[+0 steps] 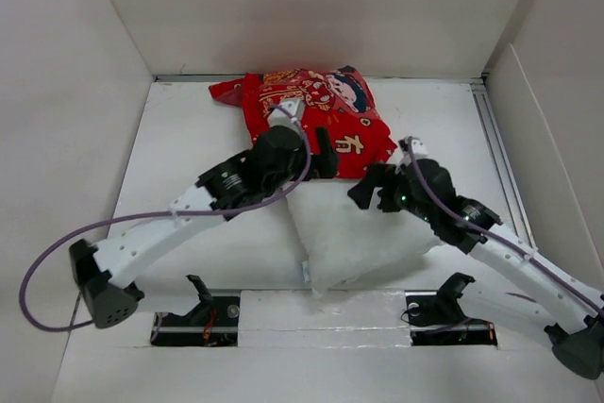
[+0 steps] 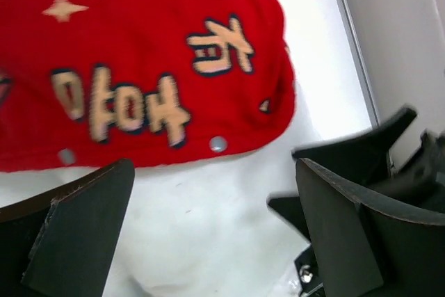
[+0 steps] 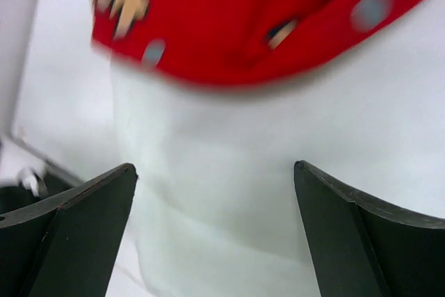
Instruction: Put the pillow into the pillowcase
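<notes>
Top external view is showing the white counter [image 1: 189, 148] carrying the pillow [image 1: 368, 243], which is lying slantwise near the middle. Its far end is tucked into the mouth of the pillowcase [image 1: 311, 106] and its near end is sticking out toward the arm bases. The red pillowcase is lying bunched at the far side of the counter, its printed face turned up. The left hand [image 1: 326, 156] is hovering over the case's near hem, and the right hand [image 1: 370, 184] is hanging just beside it over the bare pillow. Both wrist views are showing the fingers standing wide apart, gripping nothing. Small silvery snaps [image 2: 217, 145] are sitting along the red hem where it is overlapping the white fabric.
</notes>
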`<act>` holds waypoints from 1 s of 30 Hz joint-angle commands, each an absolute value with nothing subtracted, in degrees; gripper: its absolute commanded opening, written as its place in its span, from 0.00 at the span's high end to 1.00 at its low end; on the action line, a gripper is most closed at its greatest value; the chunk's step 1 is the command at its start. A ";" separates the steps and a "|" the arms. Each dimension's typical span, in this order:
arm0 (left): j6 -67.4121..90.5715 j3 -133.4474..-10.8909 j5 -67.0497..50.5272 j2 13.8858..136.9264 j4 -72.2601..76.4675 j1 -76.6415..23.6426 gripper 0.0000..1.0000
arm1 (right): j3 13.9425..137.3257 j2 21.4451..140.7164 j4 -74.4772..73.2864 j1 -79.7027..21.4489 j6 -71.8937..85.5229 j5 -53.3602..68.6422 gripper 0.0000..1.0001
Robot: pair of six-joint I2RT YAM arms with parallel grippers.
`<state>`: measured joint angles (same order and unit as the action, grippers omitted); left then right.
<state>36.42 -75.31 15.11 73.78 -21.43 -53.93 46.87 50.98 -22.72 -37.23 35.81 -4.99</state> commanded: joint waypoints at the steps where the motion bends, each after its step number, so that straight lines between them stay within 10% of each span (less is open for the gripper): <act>1: 37.00 -64.92 21.18 65.32 -25.06 -53.18 0.00 | 47.90 48.78 -31.18 -49.08 36.90 -11.83 0.00; 9: 37.62 -42.20 30.48 55.55 -8.63 -50.62 0.00 | 58.16 59.84 -36.03 -66.00 40.43 -29.00 0.00; 30: 33.84 -31.30 21.89 69.09 17.06 -37.62 0.09 | 65.74 74.18 -28.48 -61.52 31.73 -29.80 0.00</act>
